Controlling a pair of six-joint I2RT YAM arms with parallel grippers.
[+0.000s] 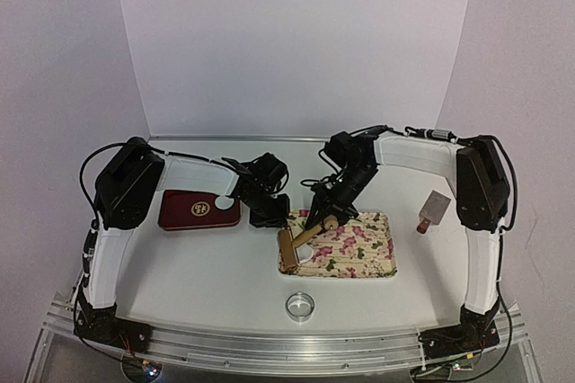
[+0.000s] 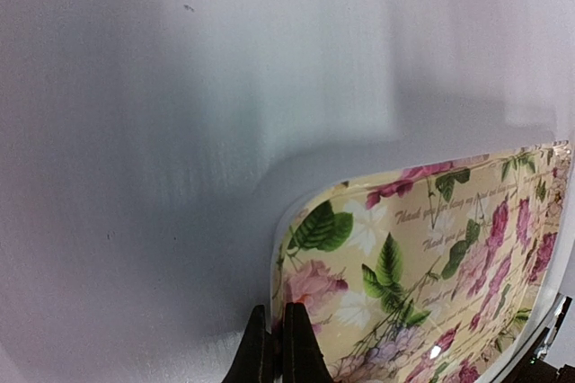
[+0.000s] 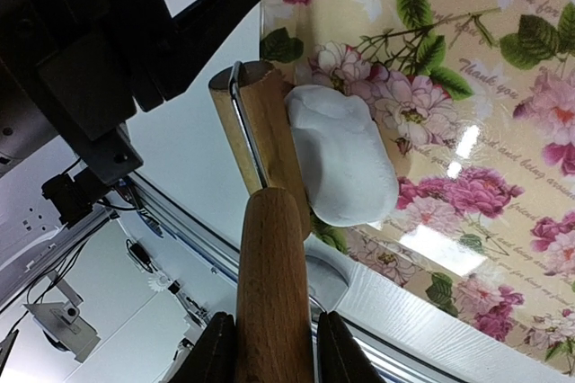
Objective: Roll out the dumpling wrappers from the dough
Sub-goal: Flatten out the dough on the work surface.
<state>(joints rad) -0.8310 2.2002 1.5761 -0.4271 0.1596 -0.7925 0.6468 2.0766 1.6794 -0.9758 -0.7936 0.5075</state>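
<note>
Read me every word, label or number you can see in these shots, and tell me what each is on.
"Thank you for", in script, repeated on the floral tray; the rest of each line is too blurred to read.
The gold emblem on the red case: too small to read.
On the rolling pin and dough: no lettering visible.
</note>
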